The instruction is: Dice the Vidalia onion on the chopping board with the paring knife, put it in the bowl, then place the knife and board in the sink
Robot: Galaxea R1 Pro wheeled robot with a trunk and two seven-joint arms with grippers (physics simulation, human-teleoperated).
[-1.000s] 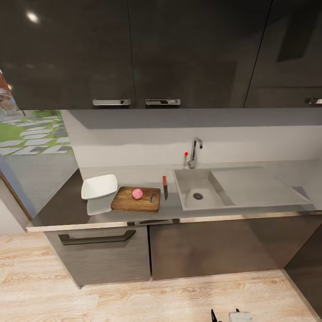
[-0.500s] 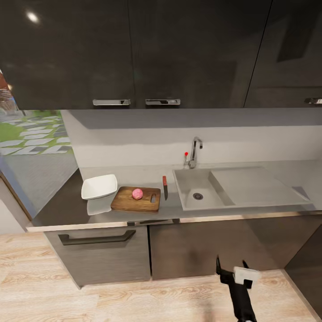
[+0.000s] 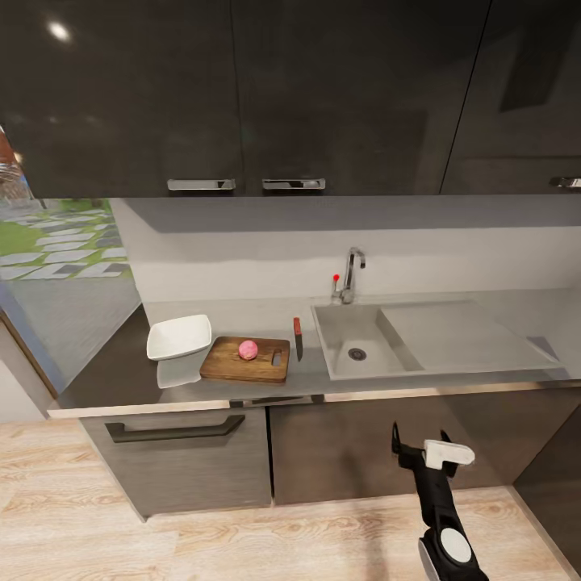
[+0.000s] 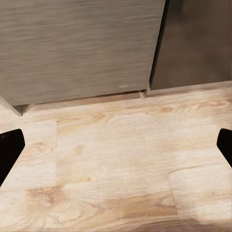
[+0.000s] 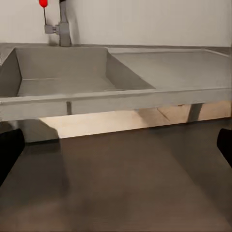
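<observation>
The pink Vidalia onion (image 3: pixel 248 349) sits on the brown chopping board (image 3: pixel 234 365), which lies on the grey countertop (image 3: pixel 242 311). Just right of the board lies the paring knife (image 3: pixel 298 336), red handle toward the wall. The white square bowl (image 3: pixel 179 336) stands at the board's left. Right of the knife, the sink (image 3: pixel 359 344) basin holds nothing; from the right wrist view the sink (image 5: pixel 63 72) is seen from the front. My right gripper (image 3: pixel 421 446) is open, raised before the cabinet below the sink. My left gripper (image 4: pixel 116 147) is open over the wooden floor.
A chrome tap (image 3: pixel 351 274) with a red knob stands behind the basin, and the drainboard (image 3: pixel 460 332) stretches right. Dark upper cabinets (image 3: pixel 242 97) overhang the counter. Lower cabinets (image 3: pixel 177 460) with a bar handle front it. Wooden floor (image 3: pixel 242 541) lies between me and the counter.
My right arm has risen from the lower edge of the head view to in front of the cabinet under the sink. The things on the counter have not moved.
</observation>
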